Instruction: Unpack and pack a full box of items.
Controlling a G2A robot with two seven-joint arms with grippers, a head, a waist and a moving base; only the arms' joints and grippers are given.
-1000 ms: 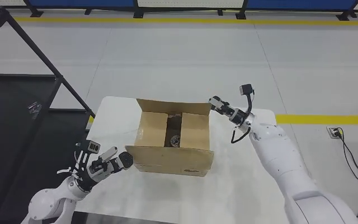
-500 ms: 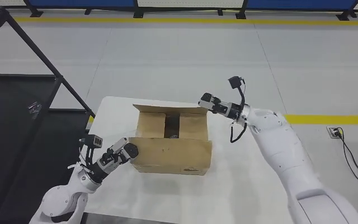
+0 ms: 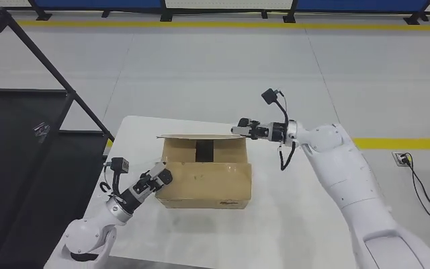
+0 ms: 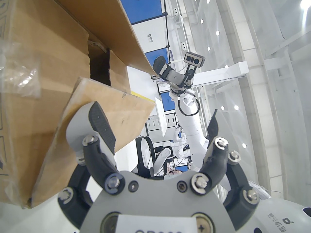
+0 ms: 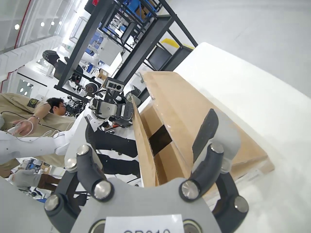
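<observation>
The cardboard box (image 3: pixel 205 176) stands at the middle of the white table (image 3: pixel 289 208). Its short flaps are folded inward, with a dark gap (image 3: pixel 203 152) between them. The contents cannot be made out.

The near long flap (image 4: pixel 114 109) is raised and tilted. The far long flap (image 3: pixel 201 136) shows edge-on from above.

The left gripper (image 3: pixel 161 179) is at the box's near-left corner. Its jaws are set wide apart, and one finger pad (image 4: pixel 100 124) lies against the near flap.

The right gripper (image 3: pixel 240 128) is at the far-right corner. Its jaws are also spread wide and hold nothing. One finger (image 5: pixel 209 132) sits over the far flap's surface, touching its end.
</observation>
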